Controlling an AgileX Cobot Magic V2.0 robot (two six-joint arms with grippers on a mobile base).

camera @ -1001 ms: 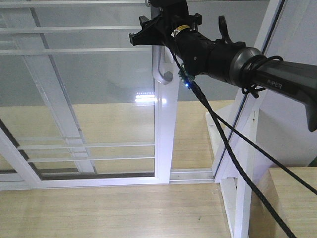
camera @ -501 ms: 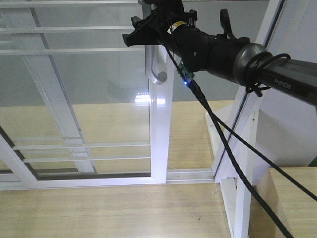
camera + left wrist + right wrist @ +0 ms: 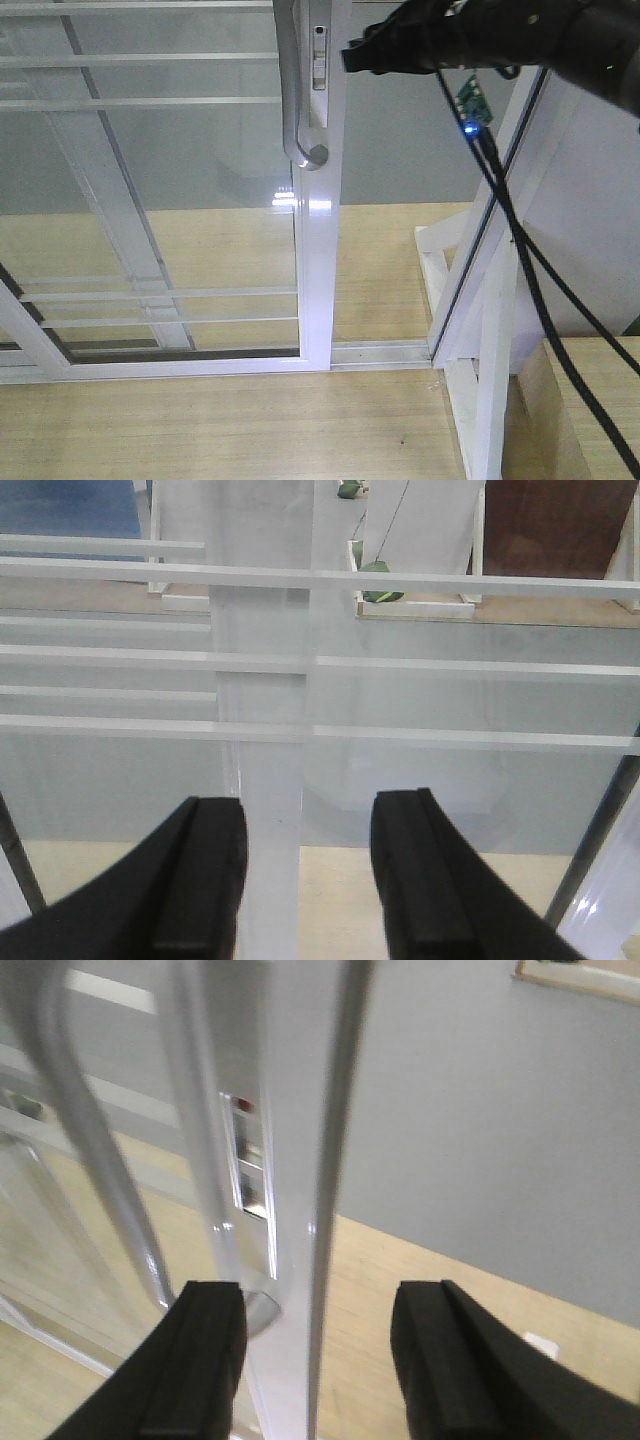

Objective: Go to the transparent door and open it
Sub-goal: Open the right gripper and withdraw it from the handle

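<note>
Beside the transparent door (image 3: pixel 312 260), at its open edge, right gripper (image 3: pixel 320 1298) spread, untouching; left gripper (image 3: pixel 306 812) spread too.

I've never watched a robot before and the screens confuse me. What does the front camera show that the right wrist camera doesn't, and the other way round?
Only the front view: the door down to its bottom track, and the black right arm reaching in from the upper right.

Only the right wrist view: the right gripper, open, with the door's white edge seen between its two black fingers.

Both: the curved grey handle, the small latch beside it, and the wooden floor.
</note>
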